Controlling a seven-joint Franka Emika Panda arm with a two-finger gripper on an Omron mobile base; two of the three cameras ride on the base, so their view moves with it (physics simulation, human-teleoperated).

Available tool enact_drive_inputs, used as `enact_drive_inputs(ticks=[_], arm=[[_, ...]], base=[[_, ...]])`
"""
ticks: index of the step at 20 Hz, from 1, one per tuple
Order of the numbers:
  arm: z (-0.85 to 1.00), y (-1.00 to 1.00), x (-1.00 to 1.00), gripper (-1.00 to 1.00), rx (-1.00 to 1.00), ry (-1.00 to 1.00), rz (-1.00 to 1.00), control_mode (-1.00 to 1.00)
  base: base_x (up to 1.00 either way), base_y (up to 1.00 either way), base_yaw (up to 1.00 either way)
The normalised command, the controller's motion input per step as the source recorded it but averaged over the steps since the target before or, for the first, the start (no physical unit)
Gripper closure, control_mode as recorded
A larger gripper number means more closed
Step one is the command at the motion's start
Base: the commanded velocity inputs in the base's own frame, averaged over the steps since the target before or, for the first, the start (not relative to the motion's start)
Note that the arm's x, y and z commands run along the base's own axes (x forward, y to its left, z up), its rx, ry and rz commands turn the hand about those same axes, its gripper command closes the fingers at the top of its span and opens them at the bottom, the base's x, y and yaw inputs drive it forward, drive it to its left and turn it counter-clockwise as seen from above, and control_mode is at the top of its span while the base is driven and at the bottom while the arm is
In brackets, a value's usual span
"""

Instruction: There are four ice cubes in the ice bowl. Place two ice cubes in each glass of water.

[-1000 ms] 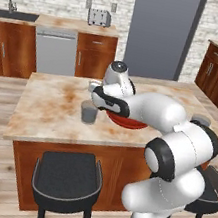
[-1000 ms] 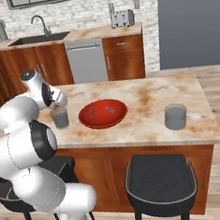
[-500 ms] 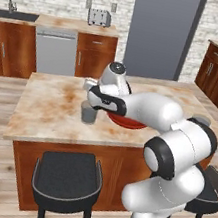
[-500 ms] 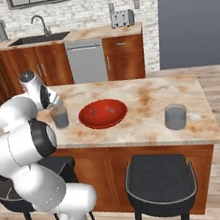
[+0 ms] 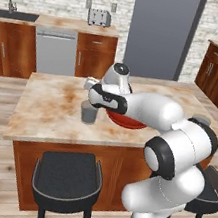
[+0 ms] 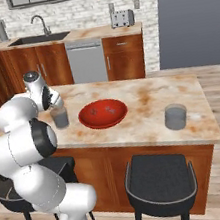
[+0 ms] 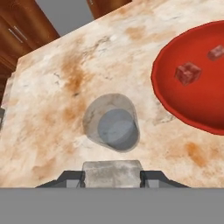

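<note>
Hand is still above the near glass, pinching a cube; release looks next.

I'm seeing a mottled beige-and-rust marble island countertop carrying a wide shallow red bowl near its middle, one short grey translucent tumbler sitting just left of it, another grey tumbler standing well apart, toward the right end.

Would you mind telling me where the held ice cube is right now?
In the hand view, the ice cube sits between the tool's fingertips, just above the glass left of the red bowl.
</note>
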Motion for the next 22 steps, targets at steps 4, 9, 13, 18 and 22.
enact_drive_inputs(ticks=[4, 9, 13, 18, 22], arm=[[-0.15, 0.00, 0.00, 1.00, 0.00, 0.00, 0.03, -1.00], [-0.10, 0.00, 0.00, 1.00, 0.00, 0.00, 0.05, -1.00], [-0.10, -0.04, 0.00, 1.00, 0.00, 0.00, 0.04, -1.00], [-0.10, -0.13, 0.00, 1.00, -0.02, 0.00, 0.01, -1.00], [-0.15, 0.03, 0.00, 1.00, 0.00, 0.00, 0.00, -1.00]], base=[[0.00, 0.00, 0.00], [0.00, 0.00, 0.00], [0.00, 0.00, 0.00], [0.00, 0.00, 0.00], [0.00, 0.00, 0.00]])
